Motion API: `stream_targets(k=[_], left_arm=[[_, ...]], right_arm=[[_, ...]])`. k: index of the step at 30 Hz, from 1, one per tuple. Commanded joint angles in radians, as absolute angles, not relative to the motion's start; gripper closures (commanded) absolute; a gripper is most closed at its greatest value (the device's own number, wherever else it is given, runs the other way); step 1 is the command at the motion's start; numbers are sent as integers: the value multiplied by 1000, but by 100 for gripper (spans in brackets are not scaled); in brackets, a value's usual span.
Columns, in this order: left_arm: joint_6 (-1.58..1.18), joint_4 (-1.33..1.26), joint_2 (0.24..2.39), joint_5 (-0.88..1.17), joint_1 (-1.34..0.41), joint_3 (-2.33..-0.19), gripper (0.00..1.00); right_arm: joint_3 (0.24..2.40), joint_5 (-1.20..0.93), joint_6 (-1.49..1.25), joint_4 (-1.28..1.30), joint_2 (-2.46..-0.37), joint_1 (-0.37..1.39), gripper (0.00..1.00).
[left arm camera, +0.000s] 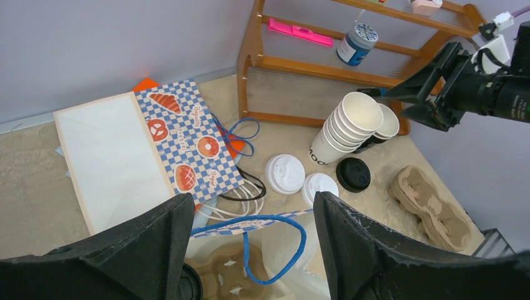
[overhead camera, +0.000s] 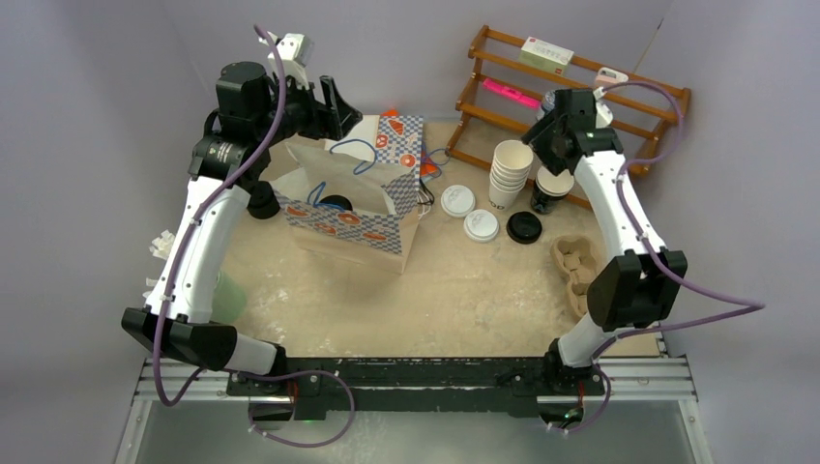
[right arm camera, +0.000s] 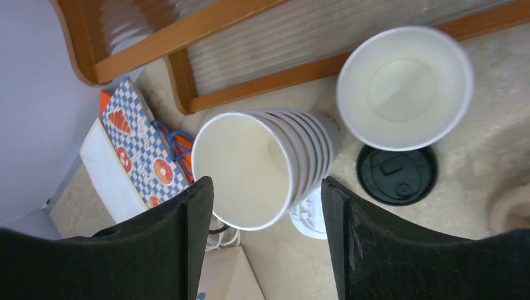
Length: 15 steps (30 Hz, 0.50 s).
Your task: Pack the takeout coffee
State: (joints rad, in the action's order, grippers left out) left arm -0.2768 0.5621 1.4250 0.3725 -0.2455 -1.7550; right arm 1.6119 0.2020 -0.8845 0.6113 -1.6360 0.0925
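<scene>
Over the open bag [overhead camera: 348,227] the left hand [left arm camera: 251,199] hangs apart and empty, the right hand [right arm camera: 265,181] likewise apart above the stacked cups [right arm camera: 240,169].

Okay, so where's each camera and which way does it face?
Top external: above and behind the robot, looking down at the table; left arm and right arm show.
Left wrist: above the open bag, facing the rack; left hand at bottom.
Right wrist: looking down on the cup stack; right hand at bottom.
Shared: all three show the cup stack.

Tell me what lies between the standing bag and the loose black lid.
Two loose white lids, lying flat side by side; the top view shows them plainly.
</scene>
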Motion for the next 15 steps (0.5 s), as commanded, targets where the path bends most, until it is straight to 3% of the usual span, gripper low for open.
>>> stream_targets(k=[1, 4, 7, 15], left_arm=[[-272, 530, 1422, 394, -253, -1788, 27], [-276, 529, 1420, 397, -253, -1784, 27], [-278, 529, 1411, 402, -253, -1773, 27], [-284, 529, 1401, 412, -262, -1752, 27]], right_arm=[[1689, 310, -866, 776, -1609, 36, 36], [1670, 364, -896, 826, -1604, 2, 51], [1627, 366, -906, 830, -1609, -59, 60], [1610, 379, -934, 832, -1716, -77, 65]])
